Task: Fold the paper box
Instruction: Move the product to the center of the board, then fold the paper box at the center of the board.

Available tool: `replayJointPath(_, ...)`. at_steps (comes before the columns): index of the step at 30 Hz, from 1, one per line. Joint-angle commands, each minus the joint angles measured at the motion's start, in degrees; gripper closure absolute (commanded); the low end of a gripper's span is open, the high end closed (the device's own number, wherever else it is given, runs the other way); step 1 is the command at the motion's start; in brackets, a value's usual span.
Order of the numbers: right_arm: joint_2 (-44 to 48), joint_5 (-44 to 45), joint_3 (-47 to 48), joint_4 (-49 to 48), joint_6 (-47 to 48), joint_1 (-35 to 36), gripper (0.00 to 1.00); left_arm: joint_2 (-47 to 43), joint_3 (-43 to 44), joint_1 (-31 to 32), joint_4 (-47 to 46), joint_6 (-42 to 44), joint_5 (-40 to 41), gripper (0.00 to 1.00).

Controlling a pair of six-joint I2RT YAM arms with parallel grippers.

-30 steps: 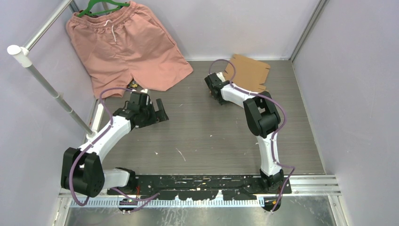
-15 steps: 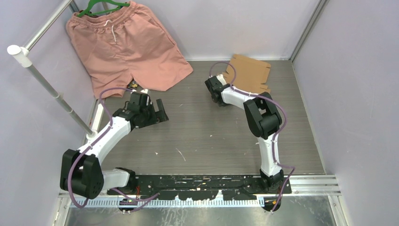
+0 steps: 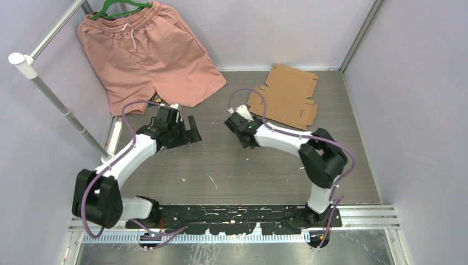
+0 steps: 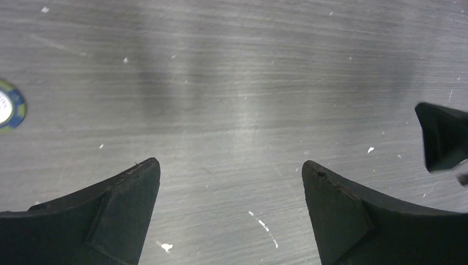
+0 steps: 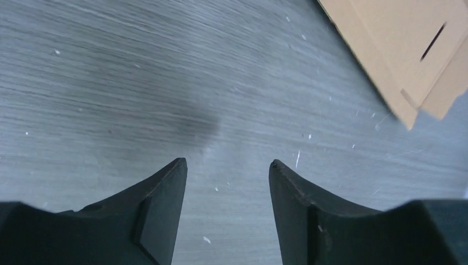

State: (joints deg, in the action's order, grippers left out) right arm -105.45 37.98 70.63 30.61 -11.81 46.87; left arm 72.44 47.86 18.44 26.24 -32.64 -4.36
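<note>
Left arm (image 3: 132, 152) and right arm (image 3: 278, 136) have white links, black joints (purple cables (image 3: 126, 106) alongside) and black wedge fingers (image 4: 124, 190).

A robotics lab test cell: plain lavender panel walls (image 3: 408, 83) box in a grey wood-grain desk (image 3: 248, 165), the cabled left arm (image 3: 129, 154) and right arm (image 3: 278, 134) are bolted to a black mounting rail (image 3: 237, 212), and a bare metal pole (image 3: 55, 100) stands at the left

Paper box (image 3: 284, 95), brown corrugated die-cut sheet, unfolded, notched flaps, lying flat far right
</note>
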Motion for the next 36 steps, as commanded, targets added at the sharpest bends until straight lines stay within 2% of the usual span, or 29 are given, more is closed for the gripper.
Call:
replayJointPath(1,14.4,-14.68,-1.6,-0.28,-9.8,-11.9,0.36,6.86,7.94,0.86,-3.59,1.01,-4.11,0.0)
replayJointPath(5,19.3,-26.47,0.56,-0.97,-13.37,-28.64,0.35,13.24,17.08,2.18,-1.48,1.83,-4.82,0.0)
replayJointPath(11,13.56,-43.5,4.44,-4.18,-19.51,-48.92,0.35,20.38,25.03,3.19,0.77,2.08,-6.25,0.0)
replayJointPath(16,9.23,-57.38,-0.68,-14.6,-26.73,-60.86,0.34,22.99,26.44,3.94,1.88,2.91,-6.99,0.0)
replayJointPath(18,7.57,-59.92,-1.51,-17.06,-28.11,-62.31,0.34,23.92,26.85,4.2,2.14,3.32,-7.04,0.0)
replayJointPath(25,2.92,-58.51,-0.18,-17.13,-27.49,-64.01,0.34,24.58,27.78,4.57,3.71,5.04,-6.77,0.0)
replayJointPath(29,-0.29,-55.49,2.8,-13.54,-25.76,-64.19,0.36,24.12,27.67,4.6,4.19,5.06,-6.24,0.0)
replayJointPath(36,2.82,-52.28,0.74,-14.17,-23.83,-64.27,0.35,23.07,26.86,4.87,3.85,5.05,-6.0,0.0)
